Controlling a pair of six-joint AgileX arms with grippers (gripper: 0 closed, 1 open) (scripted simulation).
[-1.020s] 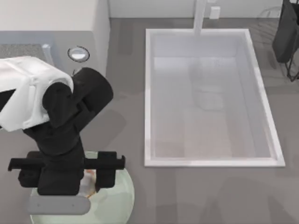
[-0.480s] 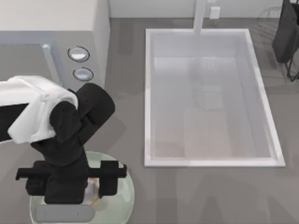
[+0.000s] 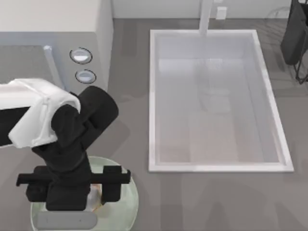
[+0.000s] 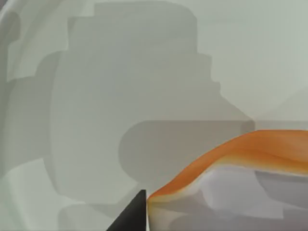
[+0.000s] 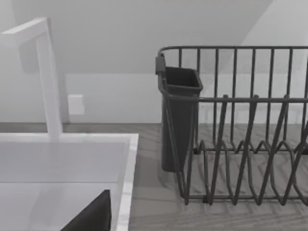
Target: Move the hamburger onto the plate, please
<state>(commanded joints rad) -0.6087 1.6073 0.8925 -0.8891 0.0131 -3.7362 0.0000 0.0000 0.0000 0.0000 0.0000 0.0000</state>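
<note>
Nearly done: hamburger sits over the plate, lower left of the top view.
Left gripper pinches the hamburger; release remains. Right arm parked; its claw state I cannot tell.

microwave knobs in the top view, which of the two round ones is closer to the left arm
The lower knob, nearer the table's front; it sits just above the left arm's black wrist. The other knob lies farther back.
</note>
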